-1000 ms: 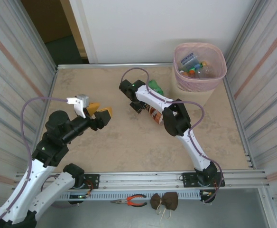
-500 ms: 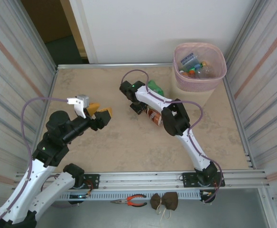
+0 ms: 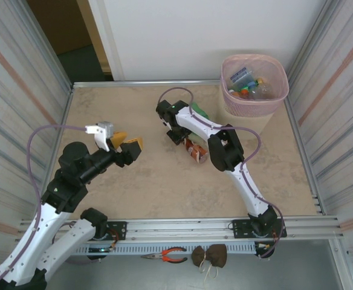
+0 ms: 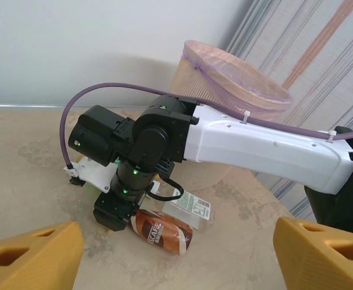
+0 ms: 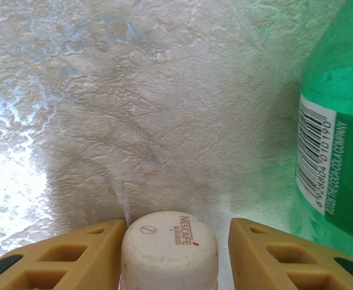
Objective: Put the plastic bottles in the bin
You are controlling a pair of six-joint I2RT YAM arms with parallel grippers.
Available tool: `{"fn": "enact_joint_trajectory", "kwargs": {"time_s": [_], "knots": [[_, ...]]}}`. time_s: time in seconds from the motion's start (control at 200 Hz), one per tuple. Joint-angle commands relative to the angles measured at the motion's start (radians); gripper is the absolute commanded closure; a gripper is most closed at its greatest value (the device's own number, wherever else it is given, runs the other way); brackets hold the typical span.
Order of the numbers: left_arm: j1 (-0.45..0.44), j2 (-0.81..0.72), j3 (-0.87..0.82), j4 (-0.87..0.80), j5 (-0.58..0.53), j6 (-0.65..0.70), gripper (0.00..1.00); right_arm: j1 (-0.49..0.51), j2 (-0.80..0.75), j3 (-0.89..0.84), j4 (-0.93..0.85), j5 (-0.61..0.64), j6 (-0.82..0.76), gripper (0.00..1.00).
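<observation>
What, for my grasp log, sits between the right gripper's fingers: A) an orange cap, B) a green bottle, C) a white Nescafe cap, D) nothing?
C: the right wrist view shows a white Nescafe cap between the right gripper's fingers, with the green bottle off to the side.

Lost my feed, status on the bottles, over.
Left gripper open, empty. Right gripper straddles white cap of brown-labelled bottle, not clamped. Green bottle close beside it.

One bottle (image 4: 163, 229) on table (image 3: 122, 115), second bottle (image 3: 199, 112) behind it, bin (image 3: 254, 109) far right.
</observation>
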Motion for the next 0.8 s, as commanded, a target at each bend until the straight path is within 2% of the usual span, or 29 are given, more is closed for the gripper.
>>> {"fn": "enact_joint_trajectory", "kwargs": {"time_s": [0.0, 0.11, 0.411, 0.796], "knots": [[0.007, -0.019, -0.011, 0.006, -0.020, -0.009, 0.17, 0.011, 0.004, -0.015, -0.068, -0.111, 0.005, 0.55], [0.008, -0.021, -0.016, 0.012, -0.020, -0.009, 0.17, 0.011, -0.022, -0.011, -0.067, -0.135, 0.011, 0.57], [0.008, -0.021, -0.029, 0.026, 0.000, -0.020, 0.18, 0.007, -0.190, -0.018, -0.008, -0.316, 0.060, 0.61], [0.007, 0.001, -0.032, 0.047, 0.024, -0.013, 0.19, -0.007, -0.464, -0.125, 0.135, -0.372, 0.105, 0.65]]}}
